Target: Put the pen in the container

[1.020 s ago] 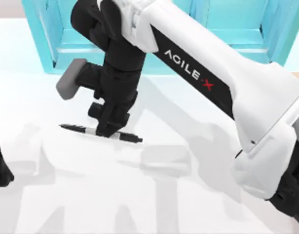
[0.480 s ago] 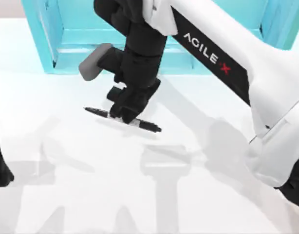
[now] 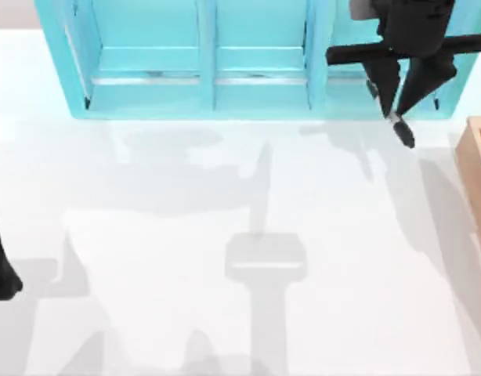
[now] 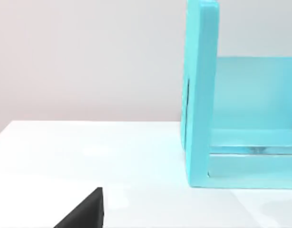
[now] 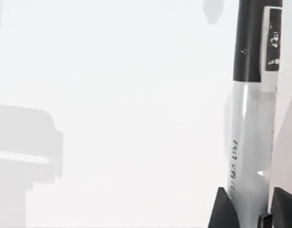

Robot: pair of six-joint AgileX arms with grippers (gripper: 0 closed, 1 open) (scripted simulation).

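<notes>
Lifted off the table, the pen point(image 3: 399, 129) now hangs pinched in our right gripper point(image 3: 403, 94) before the teal shelf point(image 3: 201, 86), near the box point(image 3: 477, 168); left arm parked at the table's left edge. Box comes next.

The top camera looks straight down on the table point(image 3: 186, 274). Left wrist camera sits low, facing the teal shelf unit point(image 4: 203, 95), which both share. Right wrist camera hangs close over the tabletop.

one pen point(image 3: 396, 125) counted, one tan wooden box point(image 3: 477, 176) at the right edge, one big teal shelf unit point(image 3: 205, 66) with three compartments, one white table point(image 3: 186, 266), two arms seen, one gripper point(image 3: 403, 86) seen up top
</notes>
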